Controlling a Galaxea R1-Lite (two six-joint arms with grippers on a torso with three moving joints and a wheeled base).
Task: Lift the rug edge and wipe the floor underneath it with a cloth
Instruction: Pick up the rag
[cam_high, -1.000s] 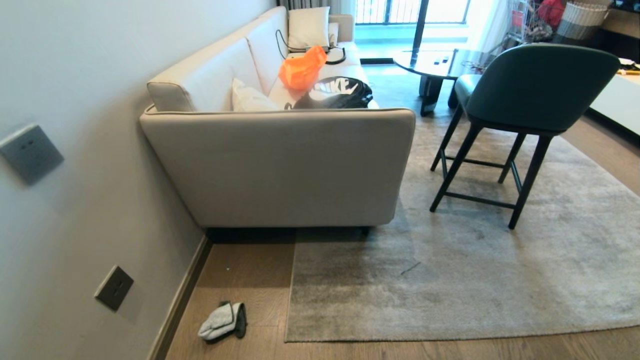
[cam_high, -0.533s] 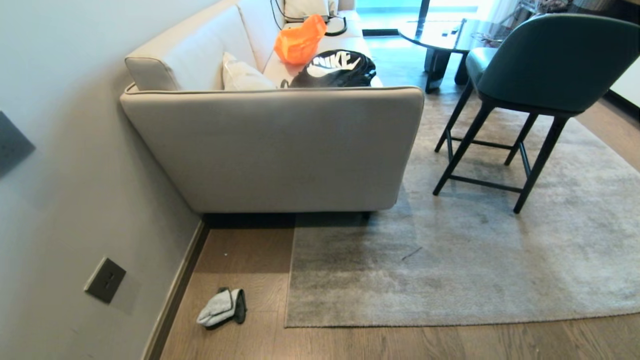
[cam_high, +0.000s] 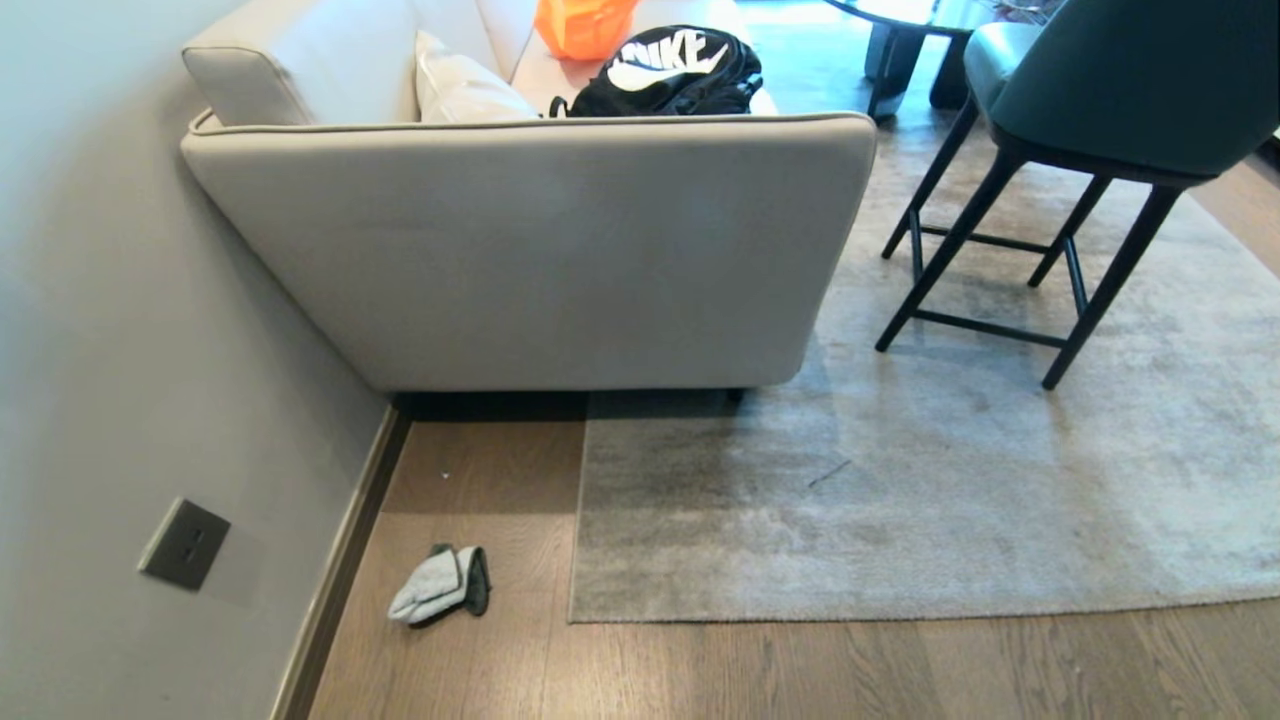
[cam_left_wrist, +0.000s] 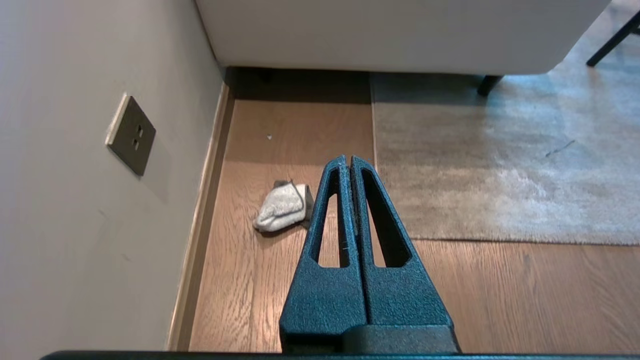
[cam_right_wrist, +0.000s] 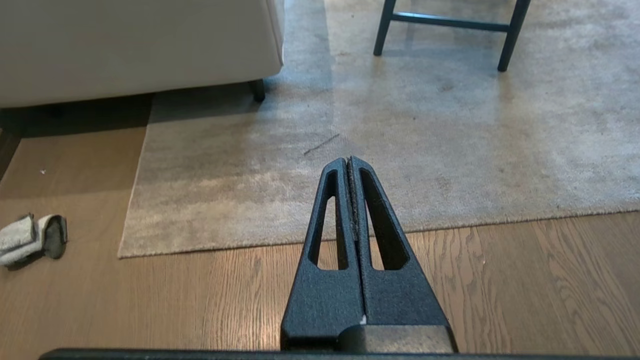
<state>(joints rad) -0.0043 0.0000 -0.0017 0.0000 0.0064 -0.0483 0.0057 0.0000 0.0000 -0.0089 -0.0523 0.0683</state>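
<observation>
Rug edge: the straight border and square corner of a large, short-pile, pale grey-beige rug with darker mottled streaks, lying flat on the floor of warm brown wood-grain planks. The corner points toward the wall side, and the rug's far part runs beneath a beige upholstered sofa and under the black legs of a dark green chair.

Cloth: a small soft rag, off-white face outward with a dark grey face showing at its fold, crumpled on the bare planks between the rug's side border and the dark brown baseboard strip (near both, touching neither).

Left gripper: black textured fingers pressed together, holding nothing, hanging above the planks with the cloth just beside its tips in the left wrist view.

Right gripper: fingers likewise closed flat against each other and empty, poised above the near border of the rug, well apart from the cloth.

Surroundings: a grey wall bearing a dark square socket plate; on the sofa seat, a black backpack with white lettering and an orange bag.
</observation>
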